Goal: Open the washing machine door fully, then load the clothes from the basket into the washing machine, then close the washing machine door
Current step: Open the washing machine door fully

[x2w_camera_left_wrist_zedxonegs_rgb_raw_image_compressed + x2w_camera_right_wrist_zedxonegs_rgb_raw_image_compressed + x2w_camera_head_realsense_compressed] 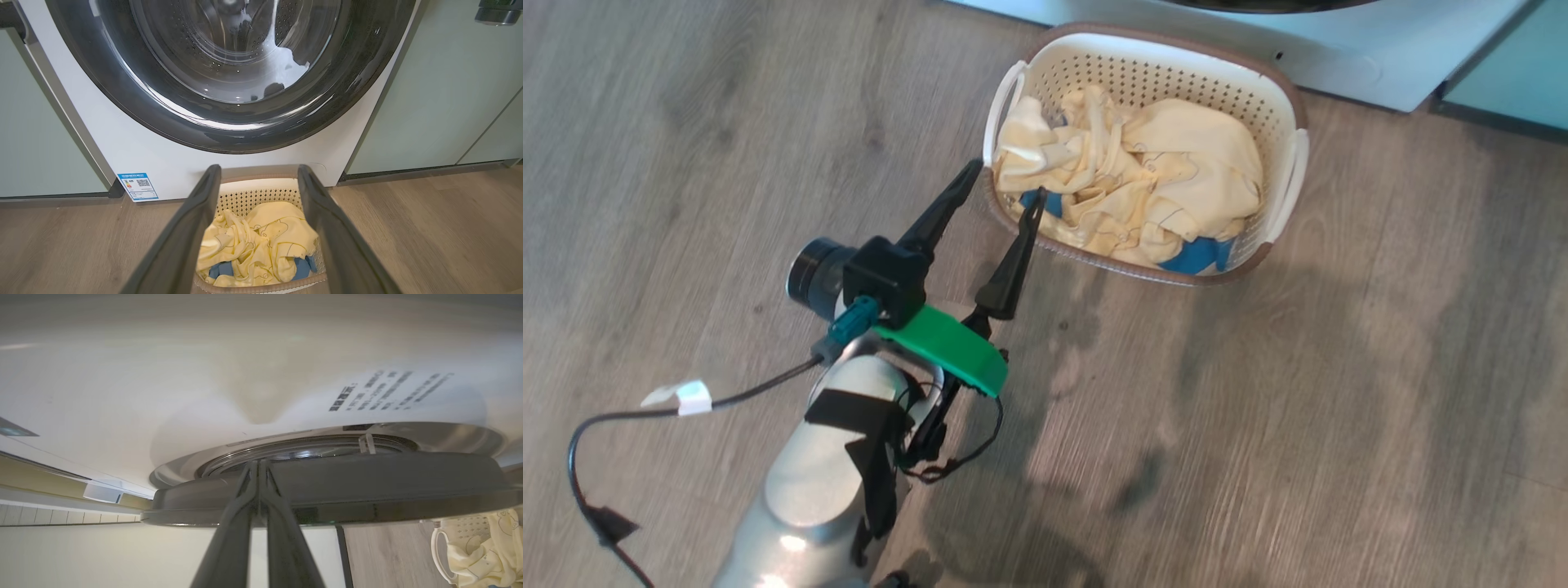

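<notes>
The left tool [1006,180] is released, its two dark fingers spread apart. It hangs over the near left corner of the basket [1262,98], one fingertip by the white side handle and the other above the heap inside. In the left wrist view the basket sits between the two fingers. The clothes [1176,180], pale yellow and crumpled, fill the basket, with a blue piece [1196,255] showing under them at the near edge. The basket stands on the wooden floor [1339,367], just in front of the washing machine [122,147], below its door [122,94]. The steel drum shows through the door's glass. A blue-edged sticker [137,187] sits low on the machine's white front, and pale green cupboard fronts [441,90] stand on both sides.

The right tool [258,469] is clenched, fingers pressed together, with the tips at the edge of the door's dark rim. Whether they grip anything there I cannot tell.
</notes>
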Controlling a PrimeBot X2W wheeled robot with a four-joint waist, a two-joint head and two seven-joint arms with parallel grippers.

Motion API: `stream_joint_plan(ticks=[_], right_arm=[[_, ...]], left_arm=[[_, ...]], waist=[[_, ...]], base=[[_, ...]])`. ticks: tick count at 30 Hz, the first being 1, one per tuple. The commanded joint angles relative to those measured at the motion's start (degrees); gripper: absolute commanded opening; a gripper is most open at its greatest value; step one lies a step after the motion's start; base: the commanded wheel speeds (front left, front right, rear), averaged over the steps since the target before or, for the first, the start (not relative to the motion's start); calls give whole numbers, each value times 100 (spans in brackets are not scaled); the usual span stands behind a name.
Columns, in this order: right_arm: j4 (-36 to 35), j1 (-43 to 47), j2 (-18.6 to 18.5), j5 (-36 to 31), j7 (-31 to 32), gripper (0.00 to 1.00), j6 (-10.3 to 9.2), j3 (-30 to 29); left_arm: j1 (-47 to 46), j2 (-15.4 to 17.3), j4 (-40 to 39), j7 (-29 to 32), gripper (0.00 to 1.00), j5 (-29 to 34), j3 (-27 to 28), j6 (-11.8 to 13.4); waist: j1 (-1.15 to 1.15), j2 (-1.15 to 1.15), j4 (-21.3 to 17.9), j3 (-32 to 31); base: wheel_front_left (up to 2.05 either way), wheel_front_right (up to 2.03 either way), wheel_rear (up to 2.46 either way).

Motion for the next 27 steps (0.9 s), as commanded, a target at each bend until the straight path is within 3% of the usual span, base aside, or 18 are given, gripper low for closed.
stream_joint_plan(ticks=[1, 13, 27], right_arm=[[-134, -325, 67, -35, -20, 0, -15, 34], [529, -1138, 69, -432, -182, 0, -15, 233], [733, -1259, 87, -652, -16, 0, -15, 425]], left_arm=[[-149, 80, -207, -35, 100, -32, 135, 24], [-340, 78, -316, -35, 100, -173, -77, 124], [-426, 78, -303, -35, 100, -221, -139, 198]], waist=[[-1, 0, 38, 42], [-1, 0, 197, 382], [-1, 0, 200, 469]], base=[[0, 0, 0], [0, 0, 0], [0, 0, 0]])
